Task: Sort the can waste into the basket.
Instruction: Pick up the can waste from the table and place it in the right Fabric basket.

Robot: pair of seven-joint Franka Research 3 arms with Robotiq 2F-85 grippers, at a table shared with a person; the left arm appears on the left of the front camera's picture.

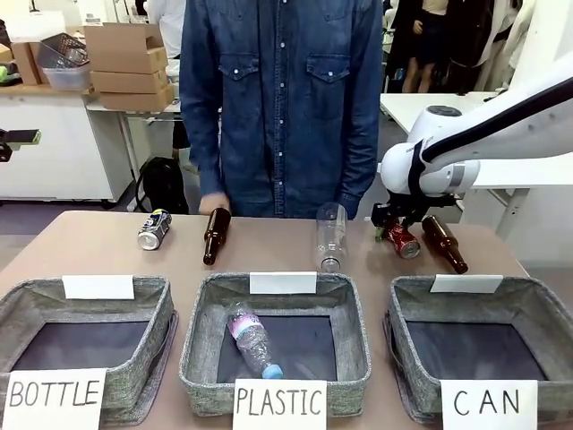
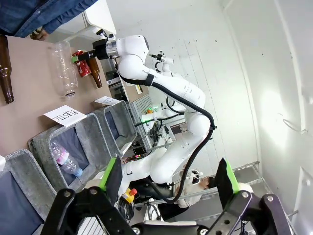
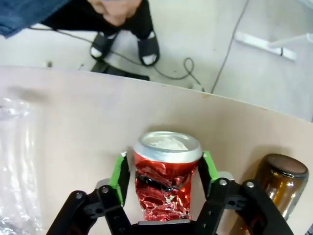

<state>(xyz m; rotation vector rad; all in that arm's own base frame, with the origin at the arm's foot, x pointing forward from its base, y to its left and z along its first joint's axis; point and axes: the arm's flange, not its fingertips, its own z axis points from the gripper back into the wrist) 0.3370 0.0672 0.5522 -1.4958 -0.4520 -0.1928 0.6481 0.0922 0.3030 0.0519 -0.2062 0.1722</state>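
The right gripper [image 3: 164,164] is closing on the red can [image 3: 165,183]. Its green pads stand just off the dented sides and the silver top points away from the wrist. In the front view this gripper [image 1: 399,235] is low around the can, which lies on the table at the right. Just beside it lies a brown bottle [image 1: 445,244].

The left gripper [image 2: 168,174] is wide open with nothing between its fingers.

Nearest the red can is the basket marked CAN [image 1: 537,309], with its dark base showing. The middle basket marked PLASTIC [image 1: 201,313] holds one clear bottle with a pink label [image 1: 252,340]. The basket marked BOTTLE [image 1: 27,300] is at the left, dark base showing.

Along the far side lie a clear plastic bottle [image 1: 330,236], a second brown bottle [image 1: 215,236] and the blue and silver can [image 1: 154,229], well apart from the CAN basket.
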